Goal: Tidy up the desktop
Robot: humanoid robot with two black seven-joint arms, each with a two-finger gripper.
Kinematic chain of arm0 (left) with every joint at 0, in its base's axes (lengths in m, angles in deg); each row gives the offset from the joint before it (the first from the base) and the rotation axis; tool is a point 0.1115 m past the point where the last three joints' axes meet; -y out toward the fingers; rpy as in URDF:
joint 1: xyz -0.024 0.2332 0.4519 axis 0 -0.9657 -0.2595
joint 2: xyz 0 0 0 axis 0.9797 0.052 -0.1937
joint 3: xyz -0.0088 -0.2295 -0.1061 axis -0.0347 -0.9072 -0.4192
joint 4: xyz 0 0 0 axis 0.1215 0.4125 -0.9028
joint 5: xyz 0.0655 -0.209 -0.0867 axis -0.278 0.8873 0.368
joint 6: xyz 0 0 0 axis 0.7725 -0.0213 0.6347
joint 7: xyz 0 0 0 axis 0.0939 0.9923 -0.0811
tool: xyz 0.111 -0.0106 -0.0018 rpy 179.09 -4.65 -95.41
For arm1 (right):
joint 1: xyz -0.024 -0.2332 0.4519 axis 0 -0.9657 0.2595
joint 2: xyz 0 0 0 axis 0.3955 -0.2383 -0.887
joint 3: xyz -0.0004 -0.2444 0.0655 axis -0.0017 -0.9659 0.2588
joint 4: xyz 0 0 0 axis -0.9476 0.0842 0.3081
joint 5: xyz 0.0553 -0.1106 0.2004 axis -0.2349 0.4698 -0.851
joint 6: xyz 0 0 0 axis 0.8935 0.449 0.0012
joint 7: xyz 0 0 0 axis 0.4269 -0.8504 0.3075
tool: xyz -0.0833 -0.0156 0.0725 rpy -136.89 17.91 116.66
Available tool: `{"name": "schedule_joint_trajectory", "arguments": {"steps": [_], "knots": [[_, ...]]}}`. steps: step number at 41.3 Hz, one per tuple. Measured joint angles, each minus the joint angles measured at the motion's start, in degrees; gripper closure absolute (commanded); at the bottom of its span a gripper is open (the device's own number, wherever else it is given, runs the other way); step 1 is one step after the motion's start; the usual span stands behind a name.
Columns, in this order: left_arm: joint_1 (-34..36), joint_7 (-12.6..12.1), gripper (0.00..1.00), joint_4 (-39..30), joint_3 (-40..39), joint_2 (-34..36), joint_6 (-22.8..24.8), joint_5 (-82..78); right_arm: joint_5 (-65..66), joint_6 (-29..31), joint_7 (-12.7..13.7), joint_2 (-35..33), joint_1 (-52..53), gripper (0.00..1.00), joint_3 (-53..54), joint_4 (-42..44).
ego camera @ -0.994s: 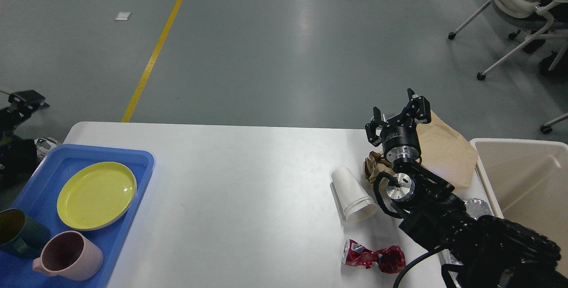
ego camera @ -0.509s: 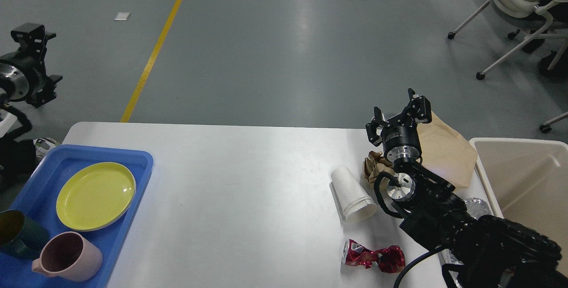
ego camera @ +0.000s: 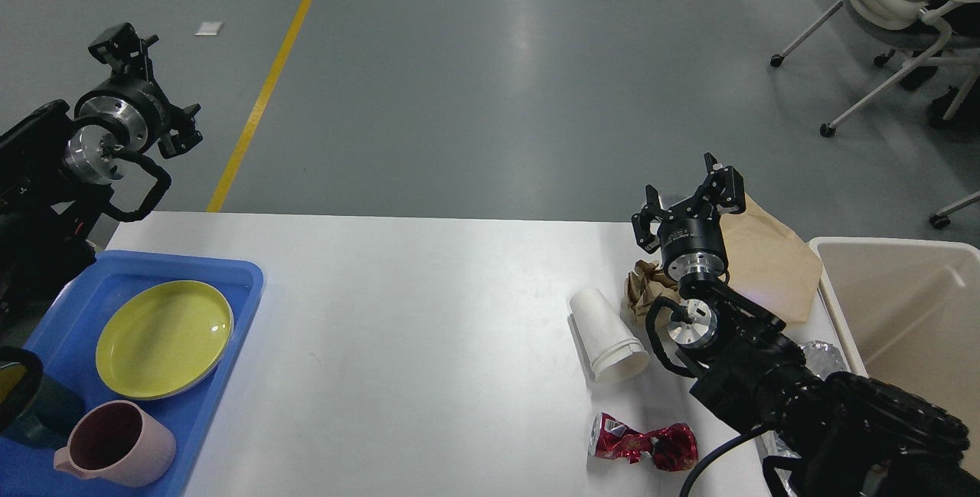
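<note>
Where tray (ego camera: pixel 230 271) holds plate (ego camera: pixel 164 338), mug (ego camera: pixel 115 443).

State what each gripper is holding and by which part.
Nothing is held. The right gripper is open above the brown paper; the left gripper is open and empty, beyond the desktop.

The desktop (ego camera: pixel 429 328) is a large white tabletop with rounded far corners and a smooth matte surface that catches a soft glare near its middle. It lies flat, its far edge running level across the view against the grey floor. The wide middle stretch is bare, while its left end and right end are each covered with a cluster of items.
</note>
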Motion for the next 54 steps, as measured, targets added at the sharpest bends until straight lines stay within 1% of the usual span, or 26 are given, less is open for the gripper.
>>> {"name": "schedule_joint_trajectory", "arguments": {"steps": [4, 8, 17, 25, 36, 43, 46, 51, 54], "knots": [[-0.6, -0.3, 0.0, 3.2, 0.0, -2.3, -0.8, 0.8, 0.0, 0.0, 0.0, 0.0, 0.0, 0.0, 0.0, 0.0], [-0.7, -0.3, 0.0, 4.3, -0.2, -3.3, -1.0, 1.0, 0.0, 0.0, 0.0, 0.0, 0.0, 0.0, 0.0, 0.0], [-0.8, -0.3, 0.0, 4.8, -0.8, -3.9, -1.2, 1.1, 0.0, 0.0, 0.0, 0.0, 0.0, 0.0, 0.0, 0.0], [-2.1, -0.3, 0.0, 5.8, -2.9, -7.3, -1.2, 1.2, 0.0, 0.0, 0.0, 0.0, 0.0, 0.0, 0.0, 0.0], [-3.3, -0.3, 0.0, 7.1, -3.4, -9.0, -1.2, 1.2, 0.0, 0.0, 0.0, 0.0, 0.1, 0.0, 0.0, 0.0], [-6.0, -0.3, 0.0, 7.1, -3.4, -10.4, -1.2, 1.6, 0.0, 0.0, 0.0, 0.0, 0.1, 0.0, 0.0, 0.0], [-7.8, 0.2, 0.0, 7.1, -3.5, -11.1, -1.2, 1.6, 0.0, 0.0, 0.0, 0.0, 0.0, 0.0, 0.0, 0.0], [-9.0, 0.7, 0.0, 7.1, -4.0, -11.6, -0.7, 1.6, 0.0, 0.0, 0.0, -0.1, 0.0, 0.0, 0.0, 0.0], [-9.4, 1.7, 0.0, 7.1, -4.6, -11.8, -0.6, 1.4, 0.0, 0.0, 0.0, -0.1, 0.0, 0.0, 0.0, 0.0]]}}
